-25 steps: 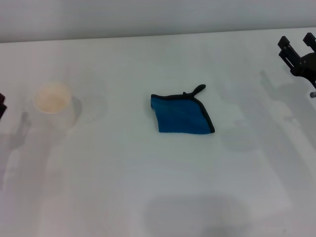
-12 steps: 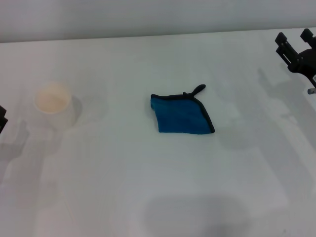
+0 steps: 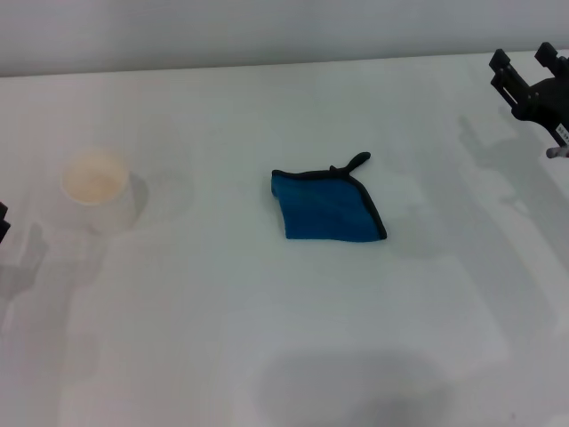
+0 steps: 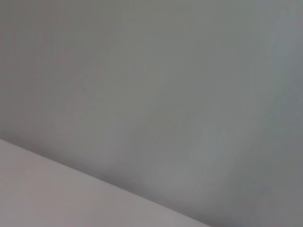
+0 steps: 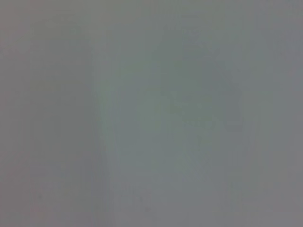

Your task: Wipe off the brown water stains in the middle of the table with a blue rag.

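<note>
Spanning the whole head view, the white desk (image 3: pixel 267 338) carries only a few things. No brown stain can be made out on it from here. The blue rag (image 3: pixel 327 207) lies flat near the middle of the desk, folded to a rough square with black edging, its small black loop (image 3: pixel 354 162) sticking out at the far corner. Well apart from it, on the robot's left, stands a white paper cup (image 3: pixel 96 190), upright, tan inside.

The right pincer (image 3: pixel 526 64) hangs above the far right corner of the desk, well clear of the rag — its two dark fingers stand apart with nothing between them. Of the left pincer (image 3: pixel 3 222) only a dark sliver shows at the left edge, near the cup; whether it is released or clenched I cannot tell.

Both wrist views show only plain pale surface.
</note>
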Motion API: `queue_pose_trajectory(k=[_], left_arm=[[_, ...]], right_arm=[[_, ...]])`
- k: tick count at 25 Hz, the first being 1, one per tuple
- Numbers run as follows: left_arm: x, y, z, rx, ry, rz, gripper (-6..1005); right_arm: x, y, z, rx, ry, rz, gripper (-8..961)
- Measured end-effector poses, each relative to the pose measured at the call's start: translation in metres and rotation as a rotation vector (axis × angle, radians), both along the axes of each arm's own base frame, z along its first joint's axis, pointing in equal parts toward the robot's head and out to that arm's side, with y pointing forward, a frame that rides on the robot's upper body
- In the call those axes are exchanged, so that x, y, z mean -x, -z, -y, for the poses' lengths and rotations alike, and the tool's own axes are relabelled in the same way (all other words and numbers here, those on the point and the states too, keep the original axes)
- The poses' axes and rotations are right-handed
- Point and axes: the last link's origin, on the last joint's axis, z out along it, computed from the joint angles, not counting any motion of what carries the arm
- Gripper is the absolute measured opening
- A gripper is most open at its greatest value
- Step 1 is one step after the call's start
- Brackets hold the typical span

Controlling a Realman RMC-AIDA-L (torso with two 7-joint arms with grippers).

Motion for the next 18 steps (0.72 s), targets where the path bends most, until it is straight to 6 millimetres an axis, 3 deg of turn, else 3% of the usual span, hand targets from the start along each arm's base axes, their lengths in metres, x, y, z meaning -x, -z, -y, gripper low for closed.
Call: queue_pose_trajectory(k=[18], left_arm=[[0.0038,-0.0022,-0.0030,-0.006,-0.025,-0.006,888]], right_arm=[[0.0000,-0.0072,-0.0067,-0.024,0.009,0.002,743]])
